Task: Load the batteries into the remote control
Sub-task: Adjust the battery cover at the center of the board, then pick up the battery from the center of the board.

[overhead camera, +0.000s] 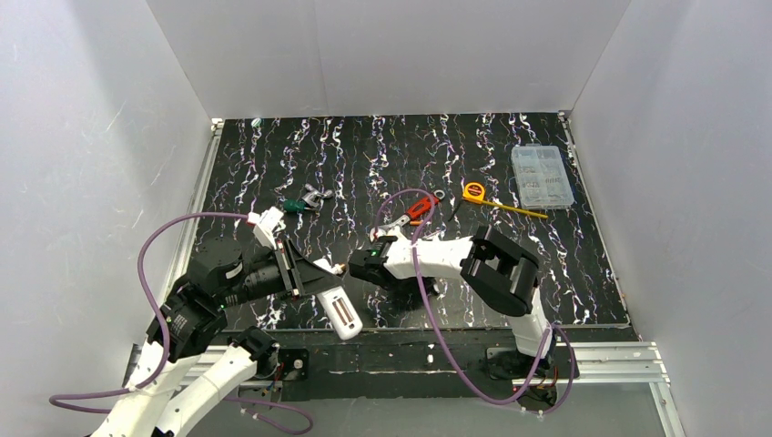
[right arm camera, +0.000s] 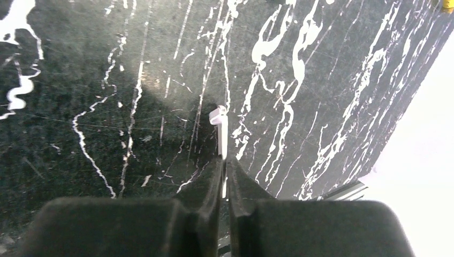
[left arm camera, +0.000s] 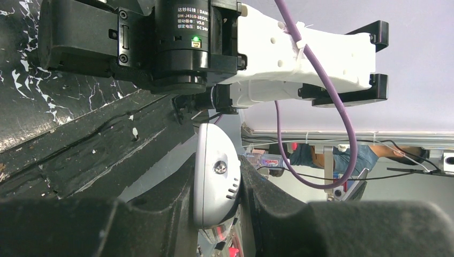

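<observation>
Remote control (overhead camera: 341, 312): nearest the arm bases, over the table's (overhead camera: 546, 273) near edge, seen from above with its back upward and two long slots showing in the recess. The left gripper (left arm camera: 214, 214) holds it. In the left wrist view its fingers (left arm camera: 160, 225) are clamped on either side of the white body, which is seen end-on with a small screw.

Just beyond it, the right gripper (right arm camera: 224, 171) points down over bare table. Its tips are almost together on a thin white cover piece (right arm camera: 219, 126), seen edge-on and sticking out past them. How firm that grip is cannot be told.

Batteries: none can be picked out with certainty in any view. No orange cell lies loose on the table, and the slots are too small to show whether they are filled.

Judgement: the cover appears to be off and the recess exposed. Either the cells are seated and only the cover remains to be fitted, or the loading is not yet done.

Farther back lie a green-handled tool (overhead camera: 300, 202), a red-handled tool (overhead camera: 417, 209), a yellow tape measure (overhead camera: 473, 191) and a clear compartment box (overhead camera: 542, 176), all well apart from the work.
</observation>
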You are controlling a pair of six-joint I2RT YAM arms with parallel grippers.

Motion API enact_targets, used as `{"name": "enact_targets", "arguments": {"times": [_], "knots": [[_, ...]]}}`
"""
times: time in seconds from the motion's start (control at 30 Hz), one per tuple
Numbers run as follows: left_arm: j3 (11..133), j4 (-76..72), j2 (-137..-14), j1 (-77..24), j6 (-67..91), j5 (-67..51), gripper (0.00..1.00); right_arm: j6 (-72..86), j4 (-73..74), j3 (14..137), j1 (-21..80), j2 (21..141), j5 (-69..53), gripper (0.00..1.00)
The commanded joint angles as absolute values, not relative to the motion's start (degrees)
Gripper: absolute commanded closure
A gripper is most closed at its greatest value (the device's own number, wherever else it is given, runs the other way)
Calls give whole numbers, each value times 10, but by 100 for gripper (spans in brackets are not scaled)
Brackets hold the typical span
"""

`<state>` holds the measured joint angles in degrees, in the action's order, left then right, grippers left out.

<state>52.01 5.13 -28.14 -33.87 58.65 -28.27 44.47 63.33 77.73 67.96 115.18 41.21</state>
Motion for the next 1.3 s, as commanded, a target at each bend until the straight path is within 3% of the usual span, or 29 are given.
{"name": "enact_targets", "arguments": {"times": [0.0, 0.2, 0.33, 0.53, 0.77, 1.13, 1.27], "knots": [[535, 39, -285, -339, 583, -299, 100, 461, 618, 776, 691, 1149, 408, 79], [533, 40, -283, -339, 584, -295, 100, 450, 567, 765, 701, 1128, 364, 60], [535, 48, -281, -339, 583, -293, 100, 431, 526, 755, 700, 1089, 330, 53], [548, 57, -284, -339, 581, -292, 100, 392, 453, 756, 667, 1006, 249, 50], [549, 59, -289, -339, 581, -290, 100, 353, 301, 658, 542, 882, 104, 42], [554, 78, -287, -339, 573, -282, 100, 292, 286, 682, 455, 921, 104, 42], [557, 81, -289, -339, 573, -281, 100, 199, 270, 701, 449, 942, 117, 43]]}}
